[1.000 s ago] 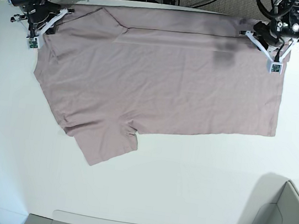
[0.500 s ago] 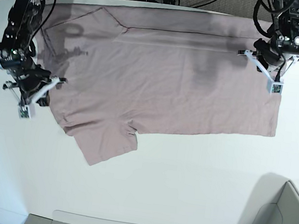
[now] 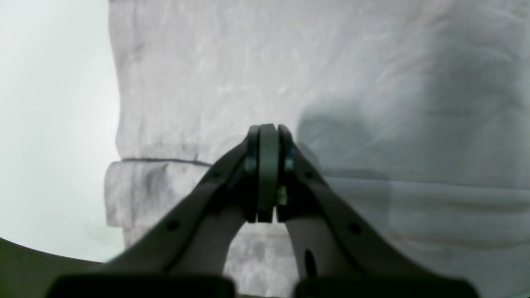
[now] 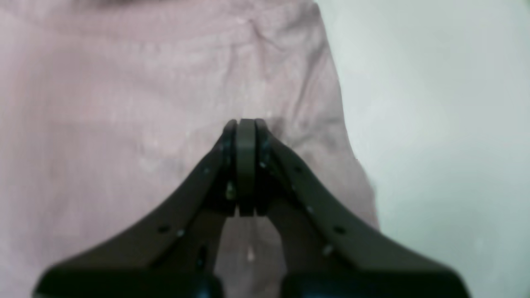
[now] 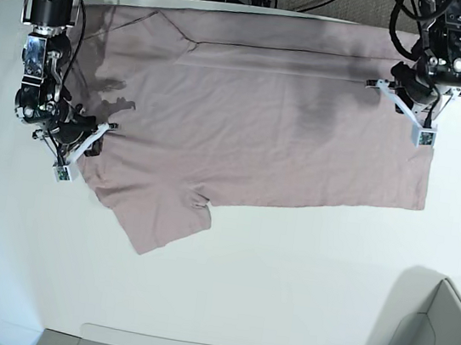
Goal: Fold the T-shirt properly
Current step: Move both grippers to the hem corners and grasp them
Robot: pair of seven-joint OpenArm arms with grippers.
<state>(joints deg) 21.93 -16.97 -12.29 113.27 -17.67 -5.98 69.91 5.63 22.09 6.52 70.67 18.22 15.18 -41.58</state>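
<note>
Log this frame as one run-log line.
stage: mid-fold | T-shirt: flat, far edge folded | left gripper: shut, empty | right gripper: shut, empty

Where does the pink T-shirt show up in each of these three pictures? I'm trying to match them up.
Base: the T-shirt spreads across the upper middle of the table.
Left wrist: it fills the middle and right, looking grey, behind the shut left gripper.
Right wrist: it fills the left and centre, behind the shut right gripper.
Shared landmark: the shirt's edge against the white table, seen in every view.
</note>
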